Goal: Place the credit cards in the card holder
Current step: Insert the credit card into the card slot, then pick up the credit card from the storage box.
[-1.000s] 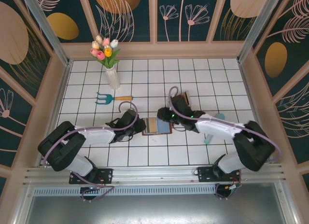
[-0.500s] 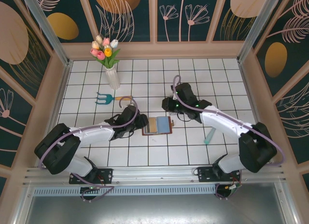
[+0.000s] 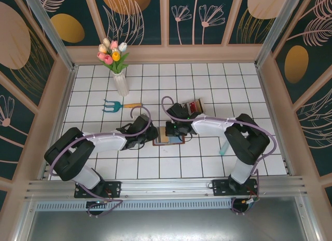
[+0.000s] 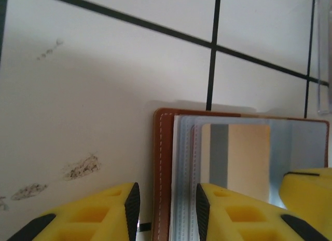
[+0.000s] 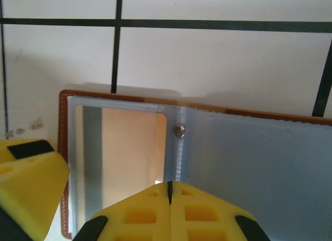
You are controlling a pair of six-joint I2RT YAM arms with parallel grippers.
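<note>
The card holder (image 3: 167, 138) lies open on the tiles, brown leather (image 4: 162, 163) with clear sleeves (image 5: 249, 163). A tan credit card (image 4: 244, 158) with a grey stripe sits in its left sleeve (image 5: 129, 147). My left gripper (image 3: 152, 134) is low at the holder's left edge, open, its jaws straddling the brown stitched border (image 4: 166, 199) without closing on it. My right gripper (image 3: 174, 130) is shut, its tips (image 5: 168, 186) on the sleeve just below the snap stud (image 5: 179, 130). A red credit card (image 3: 193, 104) stands in a clear rack behind.
The clear card rack (image 3: 198, 107) stands just behind the holder. A white vase of tulips (image 3: 120, 80) and a teal garden fork (image 3: 115, 105) are at the back left. A teal stick (image 3: 224, 146) lies to the right.
My right gripper has come from beside the rack down onto the open holder, and its jaws have closed. The left gripper has stayed at the holder's left edge.
</note>
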